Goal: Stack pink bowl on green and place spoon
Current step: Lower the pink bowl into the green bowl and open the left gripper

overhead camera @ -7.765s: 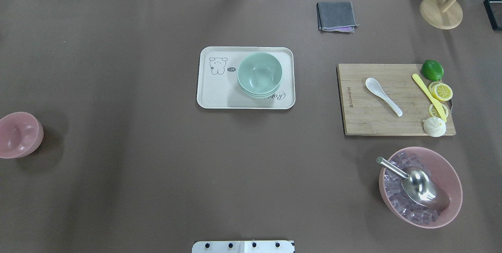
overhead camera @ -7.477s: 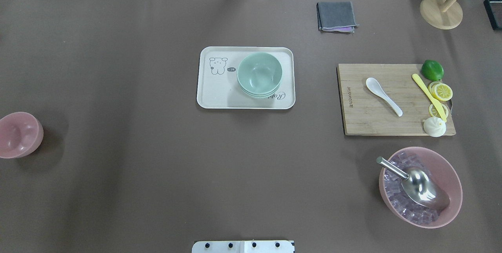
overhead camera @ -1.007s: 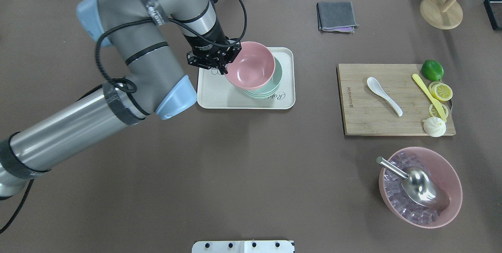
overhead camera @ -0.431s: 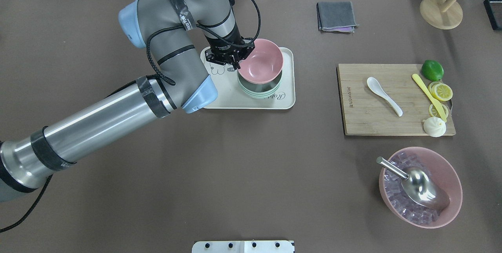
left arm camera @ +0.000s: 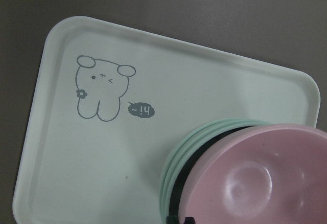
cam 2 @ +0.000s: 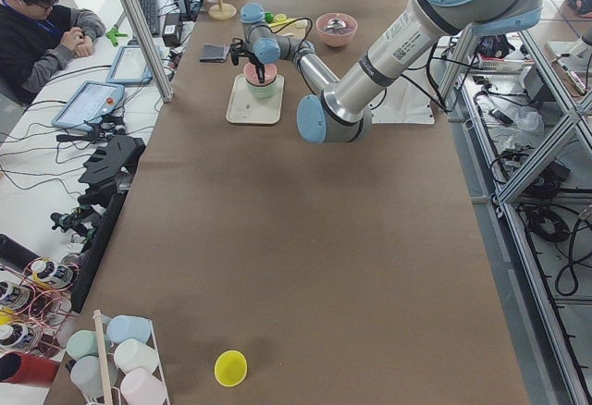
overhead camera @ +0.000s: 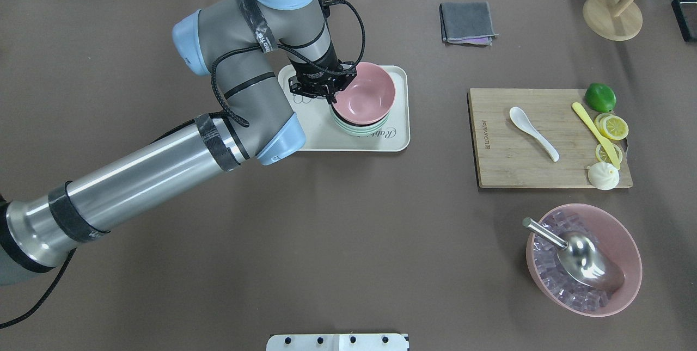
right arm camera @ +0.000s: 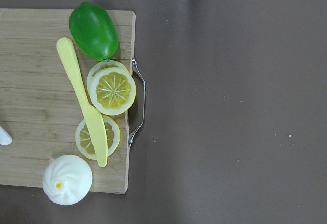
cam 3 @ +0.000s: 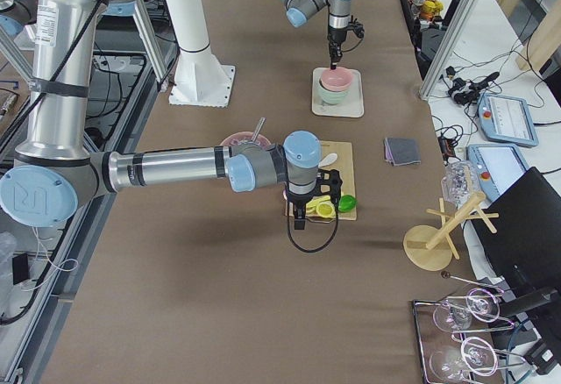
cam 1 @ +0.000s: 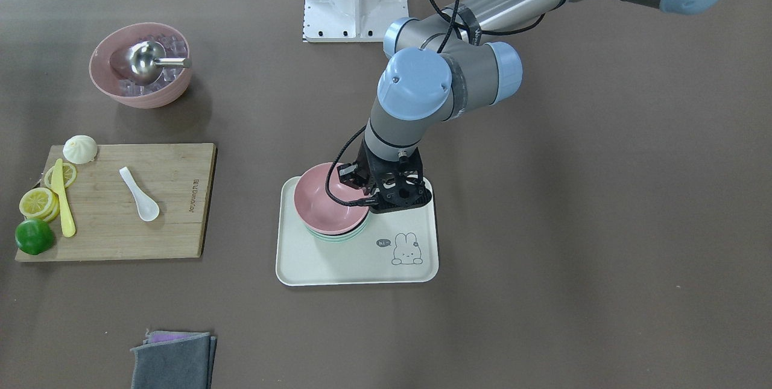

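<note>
On the tray (overhead camera: 305,136): pink bowl (overhead camera: 364,95) is sitting low over the green bowls (overhead camera: 356,129), roughly centred; a dark gap is still showing on the gripped side in the left wrist view, so probably not fully seated.
left end effector (overhead camera: 329,96): fingers are pinching the pink bowl's rim on the arm's side (no release showing yet).
change: seconds ago the pink bowl was lying at the far left edge of the worktop (overhead camera: 381,231) with no arm in view; a second ago it was hanging higher and off-centre over the stack; now it is coming down onto it.
meaning: stacking is nearly finishing; letting go is looking like the next move.
spoon (overhead camera: 532,133): lying untouched on the cutting board (overhead camera: 501,168), well apart from the tray, same spot as before.
right end effector (cam 3: 300,217): hovering over the cutting board near the lemon slices (right arm camera: 112,91); cannot tell how far open.
</note>
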{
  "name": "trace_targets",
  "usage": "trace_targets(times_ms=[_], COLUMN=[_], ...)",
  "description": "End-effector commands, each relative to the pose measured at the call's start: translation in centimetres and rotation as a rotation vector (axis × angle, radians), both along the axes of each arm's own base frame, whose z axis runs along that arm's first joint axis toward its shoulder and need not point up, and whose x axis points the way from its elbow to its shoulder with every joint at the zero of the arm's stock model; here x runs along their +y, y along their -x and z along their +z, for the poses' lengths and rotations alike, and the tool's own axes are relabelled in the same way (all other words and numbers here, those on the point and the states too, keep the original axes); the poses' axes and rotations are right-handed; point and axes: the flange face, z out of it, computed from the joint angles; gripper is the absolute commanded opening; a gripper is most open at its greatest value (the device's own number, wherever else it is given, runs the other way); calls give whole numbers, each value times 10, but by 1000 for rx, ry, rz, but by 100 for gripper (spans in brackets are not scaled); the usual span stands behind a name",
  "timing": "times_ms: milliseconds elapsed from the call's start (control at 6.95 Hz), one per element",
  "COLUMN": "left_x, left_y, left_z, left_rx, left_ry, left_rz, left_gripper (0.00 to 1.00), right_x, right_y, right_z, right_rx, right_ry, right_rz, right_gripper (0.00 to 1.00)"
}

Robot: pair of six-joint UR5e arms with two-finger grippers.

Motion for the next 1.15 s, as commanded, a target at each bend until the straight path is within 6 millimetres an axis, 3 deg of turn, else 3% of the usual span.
trace_targets(times_ms=[0, 1007], left_x=[4, -1], left_y=[-5, -7], left_z=[2, 8], left_rx=[-2, -8], left_ry=[1, -16], left_rz=[7, -7], left_gripper=[0, 0], right_x=[0, 0], right_y=[0, 0], right_z=[0, 0], right_rx=[0, 0], right_ry=[1, 1], right_rz=[0, 0], right_gripper=[100, 100])
